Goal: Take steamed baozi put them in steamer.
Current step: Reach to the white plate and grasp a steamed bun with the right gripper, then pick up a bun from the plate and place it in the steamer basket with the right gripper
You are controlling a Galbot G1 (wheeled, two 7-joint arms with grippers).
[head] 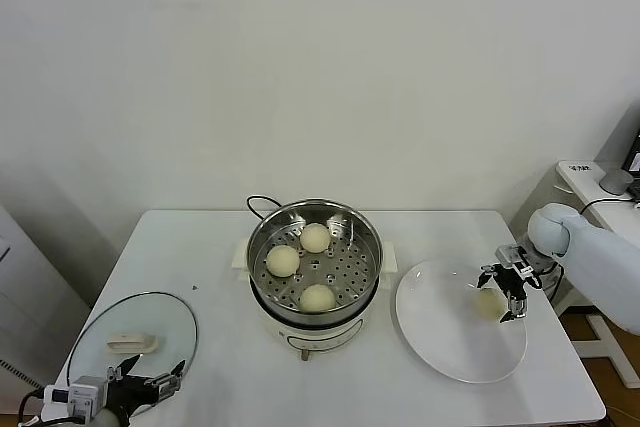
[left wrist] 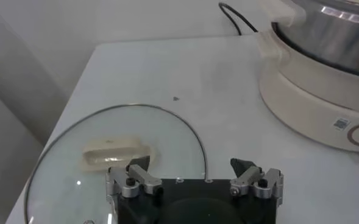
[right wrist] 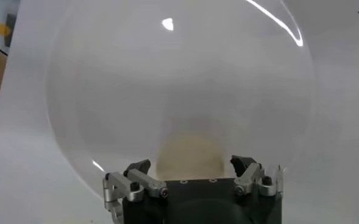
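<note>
White worktop (head: 210,247): three steamed baozi (head: 283,260) sit in the steamer (head: 314,265) mid-worktop; the last baozi (head: 489,300) is on the plate (head: 455,337) near the right edge, between your right gripper (head: 502,293) fingers, not yet clamped. Left wrist: your left gripper (left wrist: 194,176) gapes idle over the glass lid (left wrist: 115,155). Right wrist: squeeze off-centre and the soft bun may slip or dent.

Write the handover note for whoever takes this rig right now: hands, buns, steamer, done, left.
Right hand: open, straddling the last baozi on the white plate, not gripping yet.
Left hand: open, idle over the near edge of the glass lid.
Steamer: mid-table, lid off.
Done: three buns on its perforated tray.
Left: grip the plate's bun and carry it to the steamer.
</note>
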